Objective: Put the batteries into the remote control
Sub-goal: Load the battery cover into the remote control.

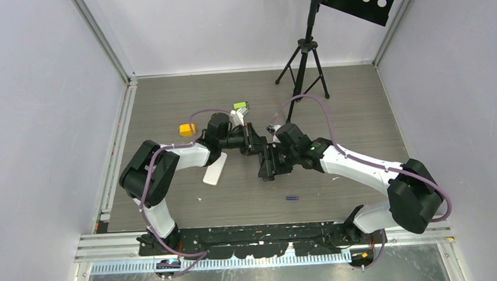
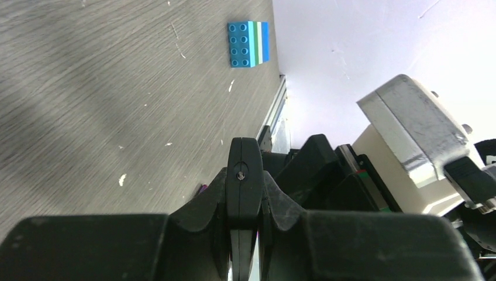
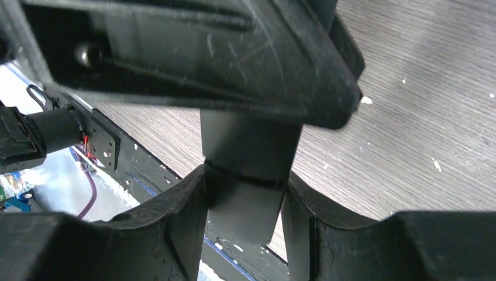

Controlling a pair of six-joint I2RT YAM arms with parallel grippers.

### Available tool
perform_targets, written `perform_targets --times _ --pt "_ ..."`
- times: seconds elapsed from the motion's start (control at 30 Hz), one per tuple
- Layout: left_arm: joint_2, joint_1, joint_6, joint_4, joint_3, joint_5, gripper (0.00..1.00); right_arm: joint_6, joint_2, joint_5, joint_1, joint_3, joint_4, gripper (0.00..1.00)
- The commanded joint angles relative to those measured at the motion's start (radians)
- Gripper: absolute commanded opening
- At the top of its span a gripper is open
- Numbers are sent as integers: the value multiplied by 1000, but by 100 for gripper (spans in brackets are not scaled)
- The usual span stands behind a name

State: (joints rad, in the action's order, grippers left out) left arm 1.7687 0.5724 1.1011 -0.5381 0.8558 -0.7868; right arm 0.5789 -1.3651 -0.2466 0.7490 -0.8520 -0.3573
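From above, we see the left gripper (image 1: 249, 140) and the right gripper (image 1: 269, 163) meeting over the middle of the table (image 1: 168, 99). What they share is too dark to make out from there. One blue-purple battery (image 1: 291, 198) lies loose on the table toward its near edge, right of the middle and well apart from both grippers. We judge that this one at least is not yet loaded. A white flat piece (image 1: 214, 170) lies just below the left forearm. A yellow block (image 1: 186, 129) sits toward the far left part of the table.

In the left wrist view, the fingers (image 2: 210, 199) are clenched on a thin black slab seen edge-on, which we take for the remote control (image 2: 243, 170). A blue brick (image 2: 248, 44) sits by the table's edge against the wall.

In the right wrist view, the same dark slab (image 3: 248, 175) stands between the right fingers (image 3: 187, 216). This gripper is opening around the remote, below the left gripper's hold.

The loose battery partly shows in the left wrist view, just beside the fingers, and the compartment faces away or is covered. We cannot tell whether any cell is already inside. By our judgement the task is at an early or middle stage. The remote is held up between the two arms, and picking up and seating the loose battery is yet to be done.
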Motion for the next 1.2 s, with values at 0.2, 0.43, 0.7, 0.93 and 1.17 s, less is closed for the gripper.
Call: perform_targets --times 0.2,0.43,0.7,0.93,1.17 --pt "-72 20 98 -100 -4 -131 0 5 -56 40 -7 -51 27 51" --pt "-68 20 105 -102 -2 -125 0 14 -33 20 -14 -44 34 61" --pt "-72 13 108 -96 0 -116 0 63 50 -23 -51 21 117 85" --pt "-66 7 119 -98 2 -100 0 131 122 -104 -67 83 249 93" --pt "-65 4 184 -159 16 -77 0 301 196 -61 -86 178 384 97"
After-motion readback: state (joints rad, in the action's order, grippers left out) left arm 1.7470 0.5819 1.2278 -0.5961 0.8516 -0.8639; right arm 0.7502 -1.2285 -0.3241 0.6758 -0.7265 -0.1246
